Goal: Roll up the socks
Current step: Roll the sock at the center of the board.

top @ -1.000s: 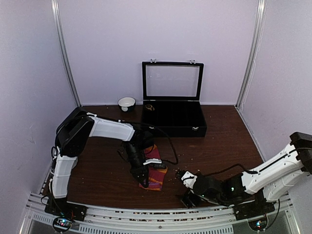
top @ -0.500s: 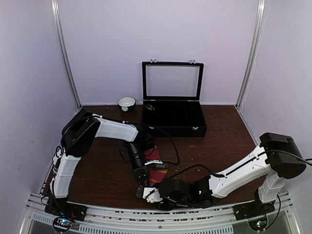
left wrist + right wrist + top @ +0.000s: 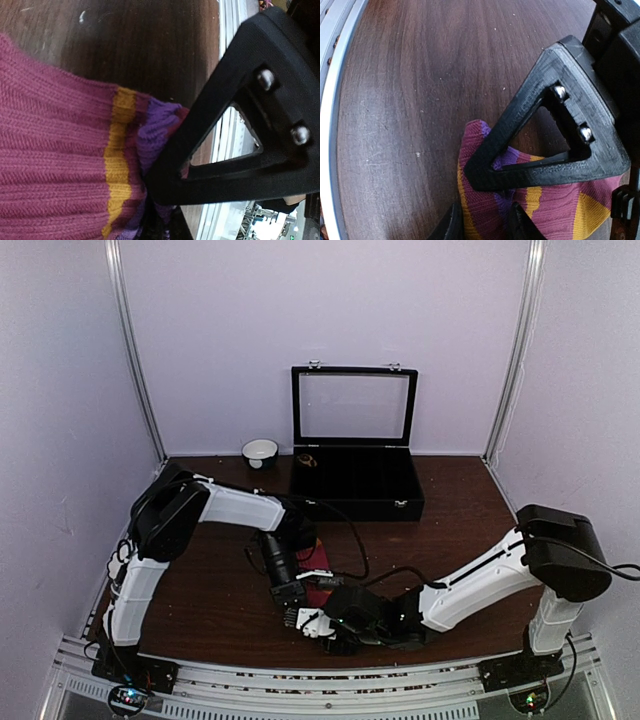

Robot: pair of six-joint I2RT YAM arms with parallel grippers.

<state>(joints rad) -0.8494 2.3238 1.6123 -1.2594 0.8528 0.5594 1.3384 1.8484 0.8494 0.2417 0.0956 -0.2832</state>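
Left wrist view gives you the left tool (image 3: pixel 162 187) clamped shut on the purple cuff (image 3: pixel 155 135) of the magenta sock (image 3: pixel 55 165), probably pinning that end so the fabric has an anchor to roll against. Your right tool (image 3: pixel 485 225) straddles the same striped end, a finger on either side of the fabric; you cannot tell whether it grips. The sock lies on the surface (image 3: pixel 450 530), lower middle of the overhead frame.

Magenta sock (image 3: pixel 50 150), orange and purple stripes
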